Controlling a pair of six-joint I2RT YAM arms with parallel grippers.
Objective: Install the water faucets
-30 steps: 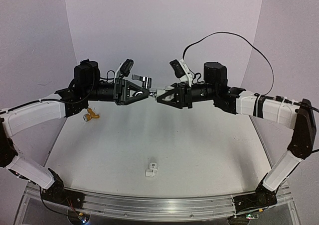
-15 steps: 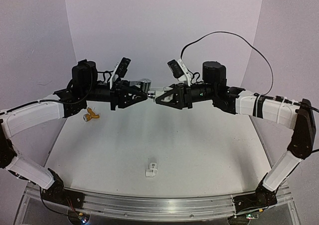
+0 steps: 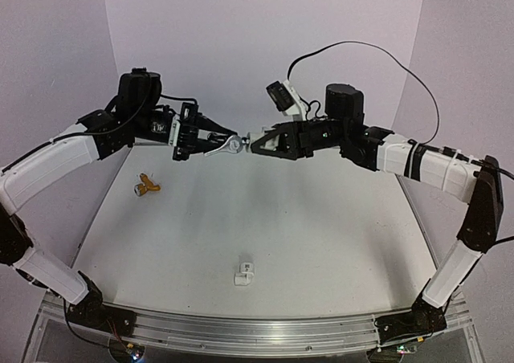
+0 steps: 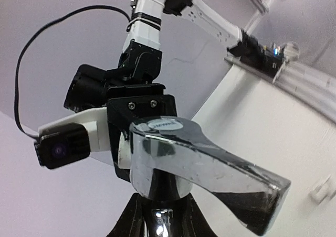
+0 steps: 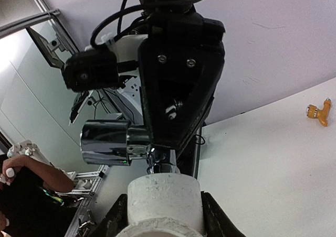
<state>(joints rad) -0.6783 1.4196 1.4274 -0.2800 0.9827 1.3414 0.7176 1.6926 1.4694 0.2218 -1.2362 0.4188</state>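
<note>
The shiny silver water faucet (image 3: pixel 234 145) hangs in mid-air above the back of the table, my left gripper (image 3: pixel 222 144) shut on its stem. In the left wrist view its chrome lever handle shows large above my fingers (image 4: pixel 131 221). My right gripper (image 3: pixel 257 142) faces it, shut on a short white pipe fitting (image 5: pixel 164 200). The faucet's threaded end (image 5: pixel 157 166) meets the fitting's mouth. The brass-gold faucet (image 3: pixel 145 188) lies loose on the table at the back left, also seen in the right wrist view (image 5: pixel 318 111).
A second white pipe fitting (image 3: pixel 244 273) lies near the table's front middle. An aluminium rail (image 3: pixel 241 331) runs along the near edge. White backdrop walls close in behind and at both sides. A person's hand (image 5: pixel 10 170) shows outside the cell.
My left arm has lifted its elbow and rolled its wrist, turning the silver faucet against the fitting. The right arm has shifted slightly and keeps holding the fitting.
</note>
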